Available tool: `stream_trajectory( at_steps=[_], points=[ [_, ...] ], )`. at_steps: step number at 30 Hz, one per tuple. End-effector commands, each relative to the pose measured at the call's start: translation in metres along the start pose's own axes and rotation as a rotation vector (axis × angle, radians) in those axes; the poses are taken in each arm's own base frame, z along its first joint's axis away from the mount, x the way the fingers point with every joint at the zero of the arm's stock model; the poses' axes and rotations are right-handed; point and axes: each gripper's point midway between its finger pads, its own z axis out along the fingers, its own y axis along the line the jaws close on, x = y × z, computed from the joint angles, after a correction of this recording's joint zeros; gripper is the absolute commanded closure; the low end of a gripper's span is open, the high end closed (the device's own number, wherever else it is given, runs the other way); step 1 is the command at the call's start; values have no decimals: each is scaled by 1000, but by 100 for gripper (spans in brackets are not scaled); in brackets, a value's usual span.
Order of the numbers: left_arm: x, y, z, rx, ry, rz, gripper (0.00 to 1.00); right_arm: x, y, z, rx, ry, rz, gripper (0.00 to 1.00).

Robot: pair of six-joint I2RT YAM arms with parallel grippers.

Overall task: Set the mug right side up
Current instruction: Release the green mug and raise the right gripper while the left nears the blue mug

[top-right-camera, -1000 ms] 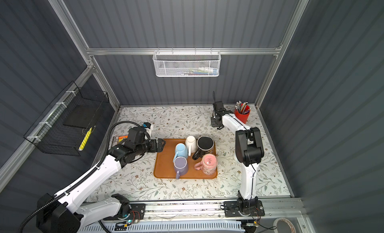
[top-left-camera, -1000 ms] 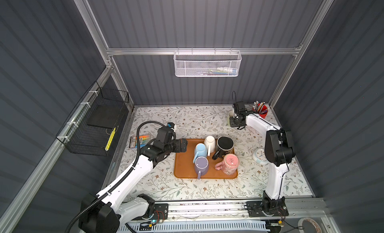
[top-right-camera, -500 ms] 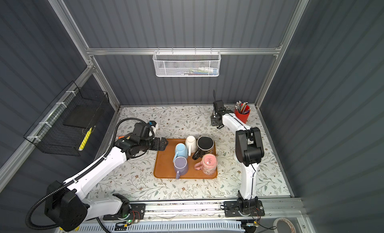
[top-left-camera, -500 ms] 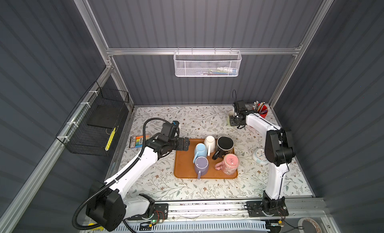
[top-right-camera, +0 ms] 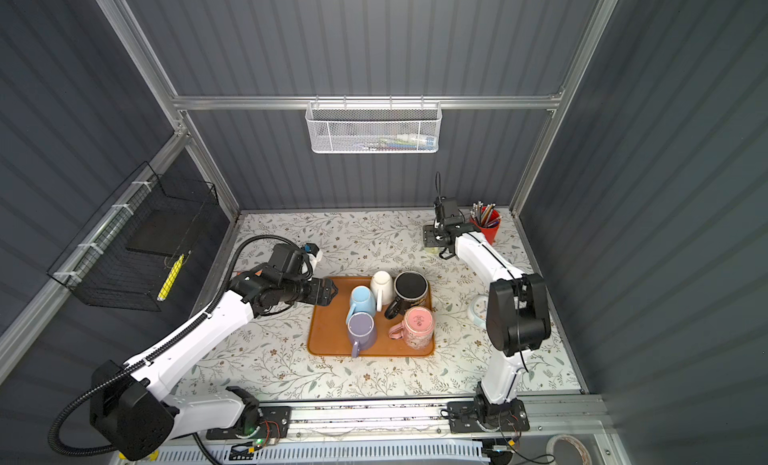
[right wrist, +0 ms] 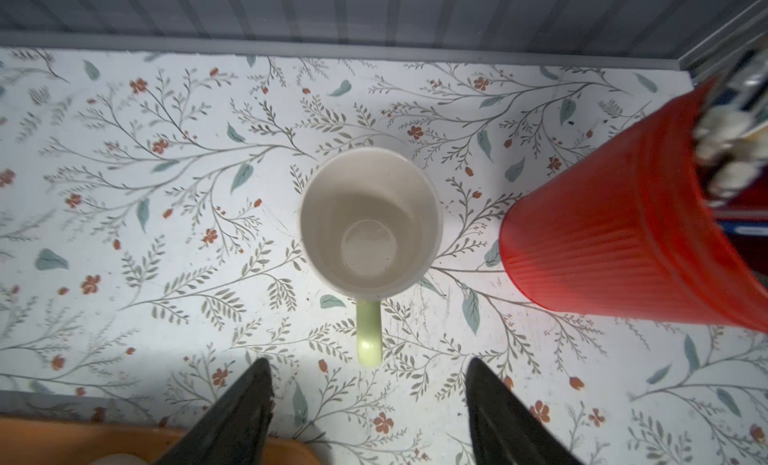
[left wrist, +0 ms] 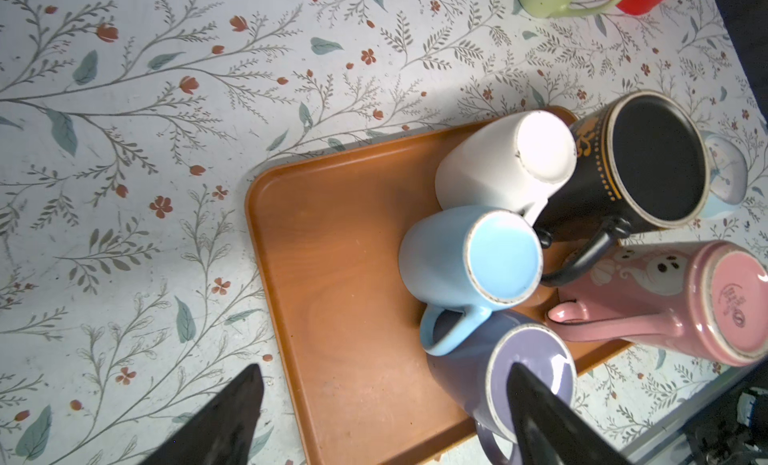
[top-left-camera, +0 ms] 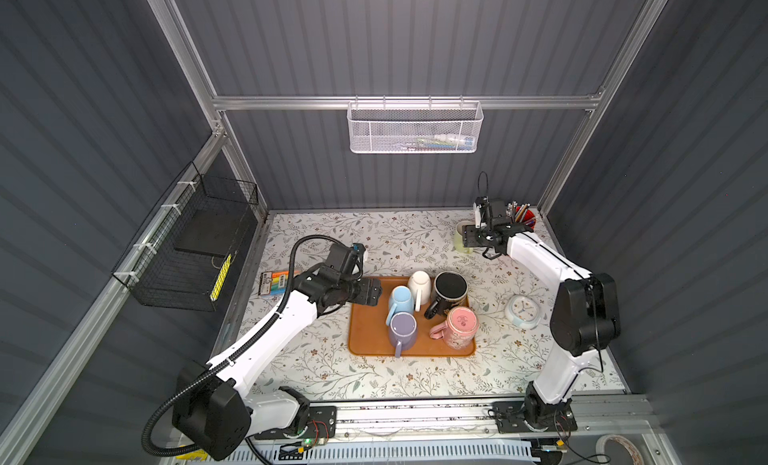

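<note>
A light green mug (right wrist: 370,226) stands right side up on the floral table at the back right, handle pointing at my right gripper (right wrist: 368,363). That gripper is open, its fingers apart from the handle and holding nothing; in a top view it (top-left-camera: 471,236) hangs over the mug (top-left-camera: 460,243). On the orange tray (top-left-camera: 365,338) several mugs stand upside down: white (top-left-camera: 419,282), blue (top-left-camera: 401,296), purple (top-left-camera: 403,323), black (top-left-camera: 451,286) and pink (top-left-camera: 462,322). My left gripper (left wrist: 384,369) is open and empty above the tray's left part (left wrist: 332,255), beside the purple mug (left wrist: 528,359).
A red pen cup (right wrist: 623,242) stands just right of the green mug. A small pale blue clock (top-left-camera: 523,309) lies right of the tray and a crayon box (top-left-camera: 274,281) left of it. A black wire basket (top-left-camera: 195,251) hangs on the left wall.
My right gripper has opened and let go of the green mug, which stands upright. My left arm has barely moved, keeping its open gripper over the tray's left edge.
</note>
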Motion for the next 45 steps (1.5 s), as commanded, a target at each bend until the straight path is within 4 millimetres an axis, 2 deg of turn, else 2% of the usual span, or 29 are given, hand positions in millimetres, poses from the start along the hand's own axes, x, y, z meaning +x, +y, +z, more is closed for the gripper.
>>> stream_trajectory(
  at_steps=[1,5,10,13,19,26,28,31,34,37,42,45],
  points=[
    [5,-15,0,-22,34,83,10,-10,4,-22,-42,-66,42,23],
    [14,-25,10,-39,74,128,18,-8,10,-49,-104,-120,88,19],
    [22,-28,18,-36,113,143,43,2,20,-82,-194,-180,132,19],
    [23,-27,21,-49,119,151,47,11,25,-101,-237,-214,158,19],
    [22,-27,27,-57,128,148,46,39,33,-121,-305,-221,190,20],
    [26,-32,37,-48,147,147,42,62,38,-133,-347,-217,189,19],
    [27,-36,39,-46,153,160,39,61,38,-142,-357,-242,190,19],
    [28,-42,41,-46,160,182,31,64,37,-143,-359,-241,188,19],
    [30,-46,45,-66,175,207,28,65,38,-144,-364,-242,185,19],
    [31,-46,51,-97,192,223,31,67,40,-144,-374,-241,186,19],
    [29,-47,54,-113,205,219,42,70,41,-143,-382,-233,191,20],
    [28,-47,55,-129,217,223,45,71,41,-144,-387,-236,193,20]
  ],
)
